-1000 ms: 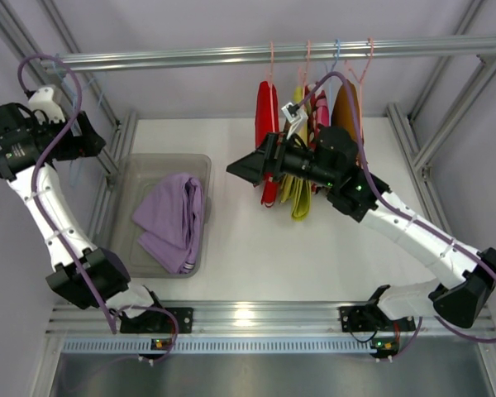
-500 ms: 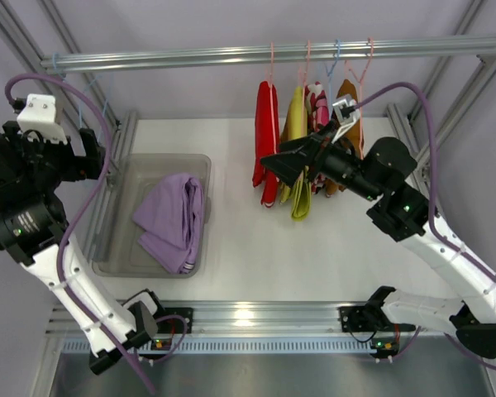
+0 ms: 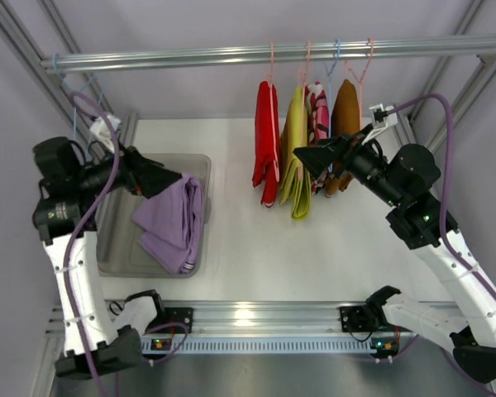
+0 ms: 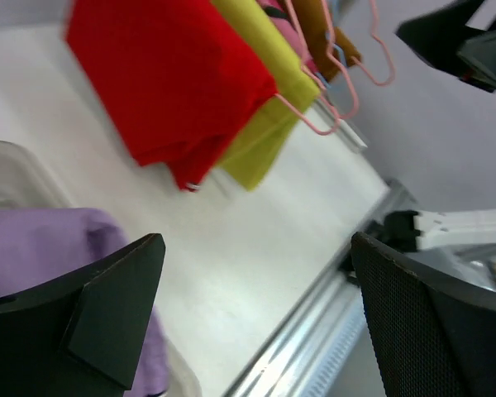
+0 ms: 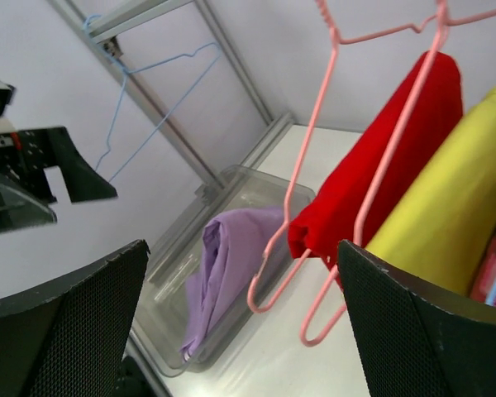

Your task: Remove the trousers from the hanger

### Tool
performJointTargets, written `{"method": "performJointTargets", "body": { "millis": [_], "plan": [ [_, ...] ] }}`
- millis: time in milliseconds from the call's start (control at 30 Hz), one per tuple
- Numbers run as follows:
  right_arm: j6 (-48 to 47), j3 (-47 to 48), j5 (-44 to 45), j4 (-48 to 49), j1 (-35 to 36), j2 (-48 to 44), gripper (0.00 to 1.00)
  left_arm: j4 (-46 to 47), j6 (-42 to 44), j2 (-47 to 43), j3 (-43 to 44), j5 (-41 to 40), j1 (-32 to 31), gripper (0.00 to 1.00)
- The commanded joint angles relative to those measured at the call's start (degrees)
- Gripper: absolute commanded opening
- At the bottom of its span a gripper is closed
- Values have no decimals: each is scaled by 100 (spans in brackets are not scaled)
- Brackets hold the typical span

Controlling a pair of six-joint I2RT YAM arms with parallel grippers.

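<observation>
You have one pair done: the lilac trousers lie in the clear bin on the left. The red trousers and the yellow-green trousers hang on pink hangers from the rail, with a pink patterned garment and a brown one beside them, so four remain. Your left gripper and right gripper both stand spread wide and hold nothing, the right one near the yellow-green pair

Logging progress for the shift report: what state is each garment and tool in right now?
lilac trousers: off hanger, lying in bin
red trousers: hanging from rail, not yet removed
yellow-green trousers: hanging from rail, not yet removed
pink patterned garment: hanging from rail, not yet removed
brown garment: hanging from rail, not yet removed
left tool: open, empty
right tool: open, empty
</observation>
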Motion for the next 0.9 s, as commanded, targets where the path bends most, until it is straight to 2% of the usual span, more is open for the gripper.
{"method": "performJointTargets", "body": {
  "millis": [0, 33, 67, 100, 133, 267, 300, 333, 367, 467, 667, 867],
  "plan": [
    [176, -13, -53, -100, -320, -72, 94, 3009, -2600, -49, -697, -674, -1501, 99],
    [211, -22, -106, -109, -390, -72, 94, 2857, -2551, 266, -646, -1261, -2332, 99],
    [211, -22, -115, -118, -391, -72, 94, 2855, -2534, 356, -689, -1624, -2697, 99],
    [211, -39, -124, -118, -452, -98, 94, 3247, -2586, 418, -768, -1975, -3127, 99],
    [194, -48, -133, -118, -487, -98, 94, 3572, -2673, 462, -899, -2205, -3131, 99],
    [106, -48, -150, -188, -654, -133, 94, 4243, -3051, 1163, -875, -2952, -3894, 99],
    [106, -66, -150, -214, -698, -142, 94, 4435, -3235, 1296, -813, -3050, -4000, 97],
    [80, -66, -159, -206, -716, -151, 94, 4872, -3297, 1411, -778, -3121, -4097, 87],
    [71, -83, -168, -206, -734, -177, 94, 5103, -3359, 1612, -769, -3304, -4342, 85],
    [44, -110, -177, -215, -786, -212, 94, 5597, -3508, 2077, -593, -3691, -4695, 80],
    [62, -171, -212, -215, -865, -283, 94, 6359, -4036, 2764, -514, -3886, -4889, 65],
    [106, -294, -247, -180, -936, -318, 94, 6573, -4141, 3160, -215, -4000, -5056, 58]
  ]
}}
